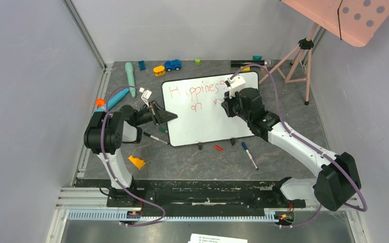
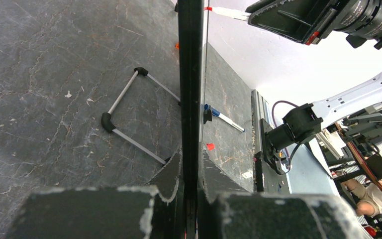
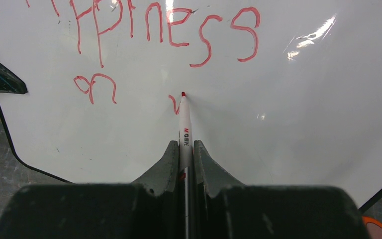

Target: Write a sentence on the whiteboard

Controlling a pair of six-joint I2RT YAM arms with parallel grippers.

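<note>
The right gripper (image 3: 183,149) pinches the red marker (image 3: 183,122), tip at frame centre; the left gripper (image 2: 191,163) clamps the whiteboard (image 3: 288,129) rim. Rim slippage could skew the sentence (image 3: 169,30).

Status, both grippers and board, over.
Left gripper shut on whiteboard edge. Right gripper shut on red marker, tip touching. Sentence at "Happiness on". Nothing blocking.

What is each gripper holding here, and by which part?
Right gripper clamps a red marker by its barrel; left gripper pinches the whiteboard by its left edge.
</note>
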